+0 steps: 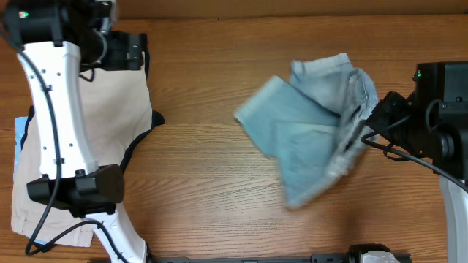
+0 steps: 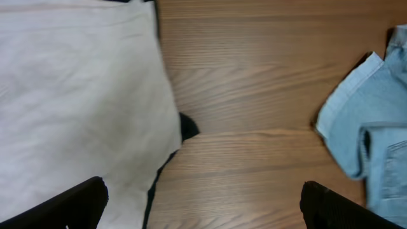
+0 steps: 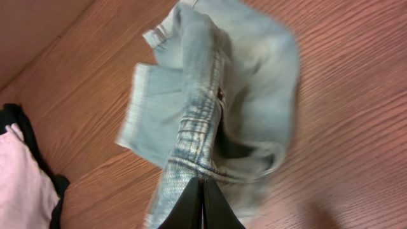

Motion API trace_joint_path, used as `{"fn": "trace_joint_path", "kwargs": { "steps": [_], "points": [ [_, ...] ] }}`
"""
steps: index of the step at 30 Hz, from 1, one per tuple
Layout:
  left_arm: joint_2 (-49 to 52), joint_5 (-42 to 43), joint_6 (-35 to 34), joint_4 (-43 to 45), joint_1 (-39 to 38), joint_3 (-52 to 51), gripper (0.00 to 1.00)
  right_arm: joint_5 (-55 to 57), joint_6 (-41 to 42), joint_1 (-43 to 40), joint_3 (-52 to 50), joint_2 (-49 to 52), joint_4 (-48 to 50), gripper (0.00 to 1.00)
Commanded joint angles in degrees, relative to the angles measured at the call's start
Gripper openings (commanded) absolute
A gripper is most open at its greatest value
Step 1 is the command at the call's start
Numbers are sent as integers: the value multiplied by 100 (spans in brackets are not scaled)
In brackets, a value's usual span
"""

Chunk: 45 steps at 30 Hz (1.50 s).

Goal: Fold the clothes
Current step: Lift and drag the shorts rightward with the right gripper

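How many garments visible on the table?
4: denim shorts right of centre; beige shorts at left; black garment under them; pale-blue piece peeking out far left. More may hide underneath.

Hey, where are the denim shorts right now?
In the overhead view the denim shorts are bunched right of centre, pinched by the right gripper, far from the beige shorts at left.

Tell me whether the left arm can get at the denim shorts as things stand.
Probably yes. The left gripper hangs open over the beige shorts' edge, and only bare table lies between it and the denim shorts. The right gripper is shut on their far side.
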Motion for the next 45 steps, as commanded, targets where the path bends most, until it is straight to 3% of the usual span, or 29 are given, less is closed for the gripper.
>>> {"fn": "trace_joint_path", "kwargs": {
  "steps": [1,11,22,25,27,31,45],
  "points": [
    [46,229,315,4,-426,-26,100,96,-63,-96,2,-7,66,4],
    [498,398,614,50,-1637,-31,100,153,-221,-374,2,-9,234,4],
    [2055,756,997,708,-3261,-31,100,131,-345,-564,2,-7,472,4],
    [2524,503,885,903,-3593,-31,100,131,-345,-564,2,-7,527,4],
    [2863,-197,520,953,-3777,-31,100,131,-348,-564,2,-7,553,4],
    [3296,-811,170,953,-3908,-31,100,131,-369,-564,2,-7,560,4],
    [3668,-1185,87,1182,-3849,-31,100,160,-372,-564,2,26,568,4]
  ]
}}
